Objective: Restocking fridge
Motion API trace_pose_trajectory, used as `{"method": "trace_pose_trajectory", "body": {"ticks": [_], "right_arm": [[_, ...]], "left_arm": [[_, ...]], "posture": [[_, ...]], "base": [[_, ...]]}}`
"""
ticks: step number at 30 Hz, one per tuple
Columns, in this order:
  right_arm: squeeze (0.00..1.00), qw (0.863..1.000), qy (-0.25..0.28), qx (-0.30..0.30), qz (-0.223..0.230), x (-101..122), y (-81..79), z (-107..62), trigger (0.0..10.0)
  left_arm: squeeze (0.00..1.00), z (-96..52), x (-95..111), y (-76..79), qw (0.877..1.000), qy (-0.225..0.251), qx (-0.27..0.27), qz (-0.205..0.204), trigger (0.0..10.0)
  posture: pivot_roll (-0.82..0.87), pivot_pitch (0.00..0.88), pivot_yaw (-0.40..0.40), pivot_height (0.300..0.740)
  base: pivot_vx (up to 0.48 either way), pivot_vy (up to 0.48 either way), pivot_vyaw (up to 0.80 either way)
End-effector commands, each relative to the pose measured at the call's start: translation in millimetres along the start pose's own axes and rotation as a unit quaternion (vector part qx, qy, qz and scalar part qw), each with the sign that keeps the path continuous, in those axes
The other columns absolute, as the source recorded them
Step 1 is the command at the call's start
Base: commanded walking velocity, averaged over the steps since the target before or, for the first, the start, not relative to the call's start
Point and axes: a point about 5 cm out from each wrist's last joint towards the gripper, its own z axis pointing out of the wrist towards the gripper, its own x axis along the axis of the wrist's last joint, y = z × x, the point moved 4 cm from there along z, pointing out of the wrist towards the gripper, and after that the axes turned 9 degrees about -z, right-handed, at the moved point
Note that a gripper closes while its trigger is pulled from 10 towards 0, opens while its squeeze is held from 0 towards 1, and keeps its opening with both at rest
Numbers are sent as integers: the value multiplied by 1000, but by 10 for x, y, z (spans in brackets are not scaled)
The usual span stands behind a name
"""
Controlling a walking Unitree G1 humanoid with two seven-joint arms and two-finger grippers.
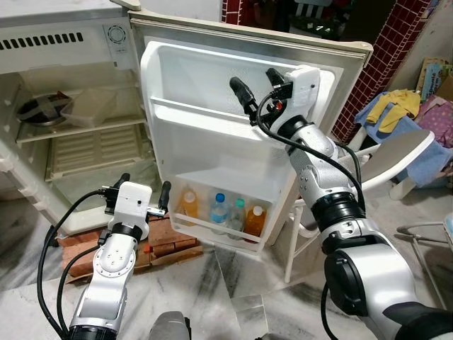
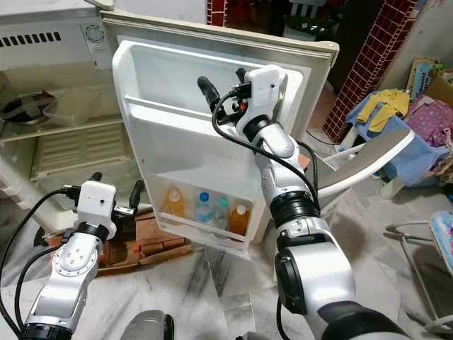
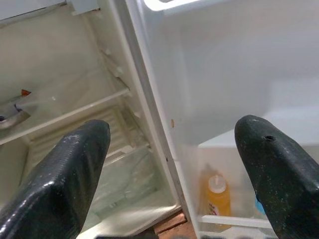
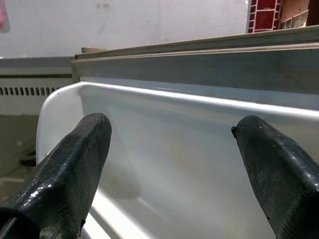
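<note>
The right gripper [image 1: 258, 88] has its two black fingers spread wide with nothing between them, held up in front of the upper part of the open fridge door [image 1: 205, 134], just above the door's middle shelf rail [image 1: 191, 112]. Behind it the right arm is bent at the elbow and reaches up and forward from the shoulder, the white wrist block close to the door's outer edge.

The left gripper [image 1: 145, 191] is also spread open and empty, held low and pointing at the gap between the fridge body [image 1: 64, 78] and the door. Its arm rises from below with the forearm nearly upright, black cables looping off the wrist.

The door's bottom shelf [image 1: 219, 230] holds four bottles in a row: an orange bottle [image 1: 188, 203] nearest the hinge, a clear bottle with a blue cap [image 1: 219, 209], a greenish one [image 1: 237, 212], and another orange bottle [image 1: 255, 219] at the outer end.

Inside the fridge, a clear tub [image 1: 88, 106] and a dark round dish [image 1: 39, 110] sit on the upper shelf. Bricks [image 1: 170, 241] lie on the marble floor beneath the door. Off to the right stands a white plastic chair [image 1: 396, 159] with heaped clothes [image 1: 396, 106] behind it.
</note>
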Motion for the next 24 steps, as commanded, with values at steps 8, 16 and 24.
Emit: {"method": "trace_pose_trajectory", "body": {"ticks": [8, 16, 24], "right_arm": [[0, 999, 25, 10, 31, 67, 35, -38, 10000], [0, 984, 52, 159, 56, 211, -576, -447, 10000], [0, 984, 14, 166, 63, 80, -691, -807, 10000]], "left_arm": [[0, 23, 49, -8, 1000, 7, 3, 9, 10000], [0, 25, 32, -27, 1000, 6, 12, 9, 10000], [0, 46, 48, -32, 1000, 11, 15, 10, 10000]], "posture": [[150, 3, -42, 740], [139, 0, -46, 740], [126, 0, -39, 740]], "base": [[0, 0, 0], [0, 0, 0], [0, 0, 0]]}}
